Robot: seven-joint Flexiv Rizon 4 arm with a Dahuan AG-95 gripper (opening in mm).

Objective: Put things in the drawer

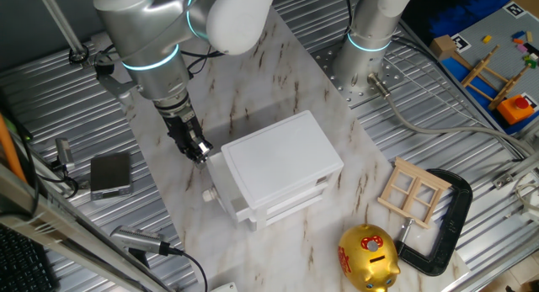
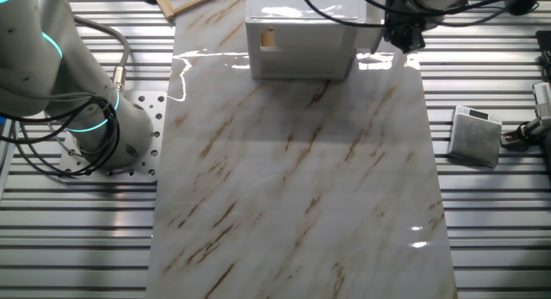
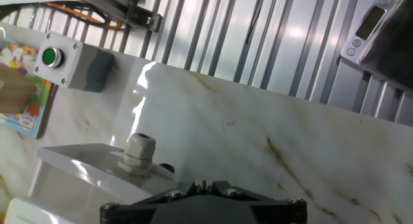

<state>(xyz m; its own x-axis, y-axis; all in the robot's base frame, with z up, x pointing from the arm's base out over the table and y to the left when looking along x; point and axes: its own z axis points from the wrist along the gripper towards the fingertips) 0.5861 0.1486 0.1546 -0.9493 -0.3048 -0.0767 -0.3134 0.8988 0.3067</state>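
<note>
Hand view: tool (image 1: pixel 200 151) fingertips cut off; drawer (image 1: pixel 244 209) knob (image 3: pixel 137 150) visible.

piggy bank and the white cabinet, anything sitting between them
Nothing: in one fixed view, only bare marble separates the gold piggy bank from the cabinet.

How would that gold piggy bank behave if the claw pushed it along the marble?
The gold piggy bank looks glossy and rounded, so it would probably slide and may rock or tip. Its finish suggests something hard, possibly breakable. It sits beside a black clamp, which could block it.
</note>
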